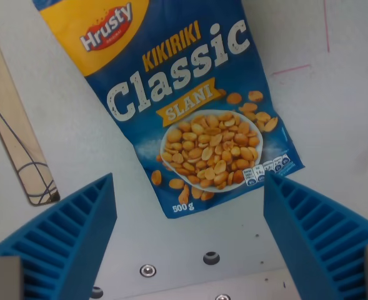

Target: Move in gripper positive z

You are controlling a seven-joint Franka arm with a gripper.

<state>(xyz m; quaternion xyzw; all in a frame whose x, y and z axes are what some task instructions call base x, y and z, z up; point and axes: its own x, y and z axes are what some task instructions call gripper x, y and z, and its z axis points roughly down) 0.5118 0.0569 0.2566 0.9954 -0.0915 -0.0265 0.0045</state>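
A blue and yellow bag of Hrusty Kikiriki Classic salted peanuts [184, 106] lies flat on the white table [333, 106], filling the upper middle of the wrist view. My gripper [190, 206] is open and empty. Its two blue ribbed fingers stand at the bottom, one on the wrist view's left [65, 244] and one on the wrist view's right [321, 237]. The bag's lower edge lies between and just beyond the fingertips. I cannot tell the height above the bag.
A light wooden strip with black cables [15, 137] lies along the wrist view's left edge. Screw holes [210, 257] dot the table near the bottom. Thin red lines [326, 25] mark the table at the upper right.
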